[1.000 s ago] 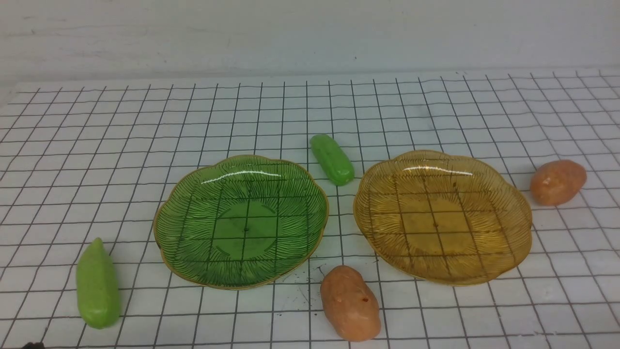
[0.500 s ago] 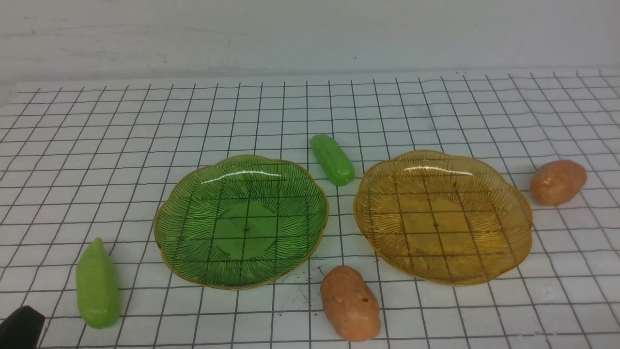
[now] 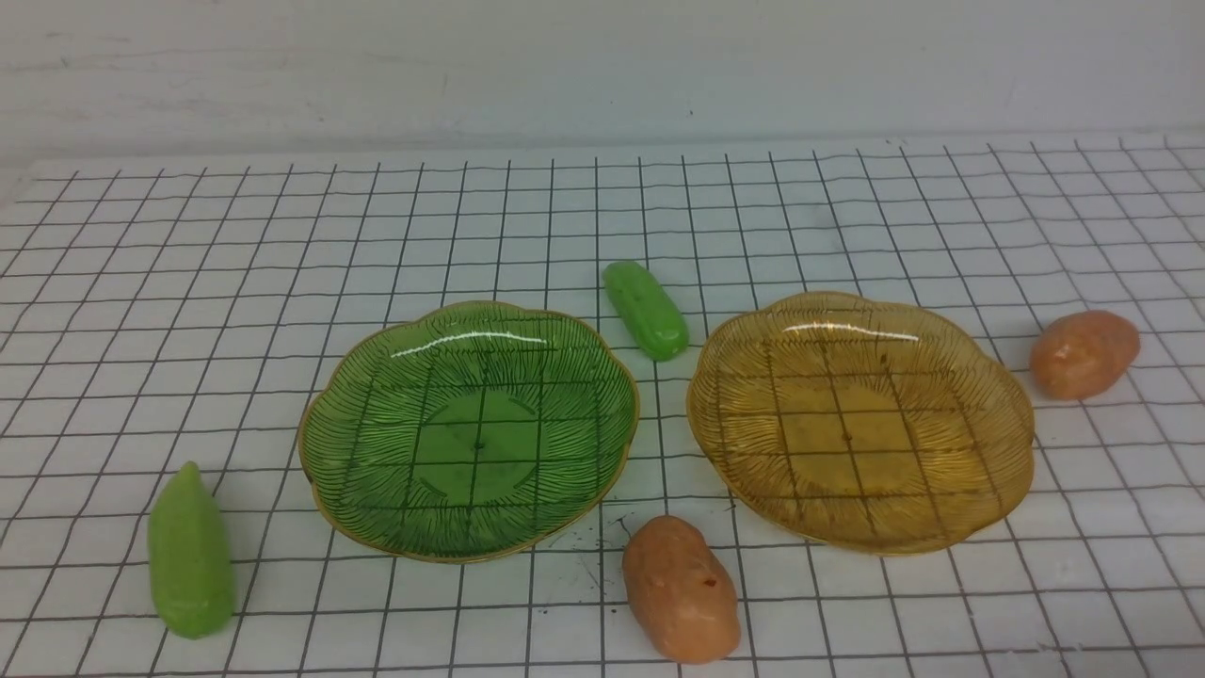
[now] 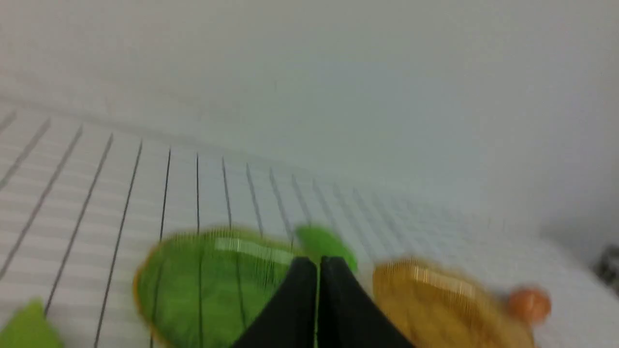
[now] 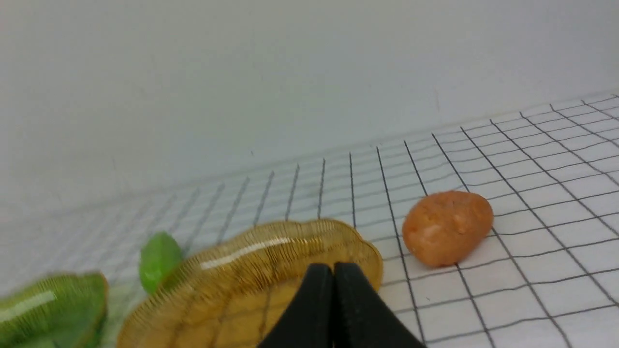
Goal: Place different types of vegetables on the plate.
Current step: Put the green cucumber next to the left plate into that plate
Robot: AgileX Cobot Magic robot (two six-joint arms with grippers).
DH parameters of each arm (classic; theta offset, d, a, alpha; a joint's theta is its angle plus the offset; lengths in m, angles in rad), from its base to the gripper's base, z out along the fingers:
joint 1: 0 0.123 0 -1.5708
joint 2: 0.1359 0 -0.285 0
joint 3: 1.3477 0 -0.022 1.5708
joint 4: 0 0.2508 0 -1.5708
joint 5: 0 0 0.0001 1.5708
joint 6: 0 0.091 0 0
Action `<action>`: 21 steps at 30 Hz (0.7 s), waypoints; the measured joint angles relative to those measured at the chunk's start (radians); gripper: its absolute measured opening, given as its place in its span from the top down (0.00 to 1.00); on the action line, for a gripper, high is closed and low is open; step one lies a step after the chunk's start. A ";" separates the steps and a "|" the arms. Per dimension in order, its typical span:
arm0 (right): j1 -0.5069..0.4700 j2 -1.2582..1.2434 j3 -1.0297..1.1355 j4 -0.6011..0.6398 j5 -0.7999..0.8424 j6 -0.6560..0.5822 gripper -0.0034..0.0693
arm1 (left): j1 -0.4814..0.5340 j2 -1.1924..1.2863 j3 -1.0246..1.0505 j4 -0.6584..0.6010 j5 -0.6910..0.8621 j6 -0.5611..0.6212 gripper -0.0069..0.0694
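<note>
right gripper [image 5: 333, 271], jaws pressed together and empty, has a potato [image 5: 447, 227] lying ahead, apart.

High front, low wrist views share amber plate [image 3: 753, 377].

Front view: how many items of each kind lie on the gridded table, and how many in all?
Glossy green plastic cucumber-like pieces: 2
Orange-brown lumpy plastic potatoes: 2
Translucent ribbed scalloped plates (one green, one amber, both empty): 2
Total: 6
</note>
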 joint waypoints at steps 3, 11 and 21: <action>0.000 0.000 0.000 0.164 -0.048 0.000 0.97 | -0.002 0.177 -0.072 0.042 0.231 0.003 0.92; 0.000 0.000 0.000 0.476 -0.102 0.000 0.97 | -0.002 0.522 -0.101 0.201 0.275 -0.029 0.92; 0.001 0.000 -0.014 0.573 0.079 -0.065 0.97 | 0.052 0.849 -0.252 0.242 0.256 -0.103 0.91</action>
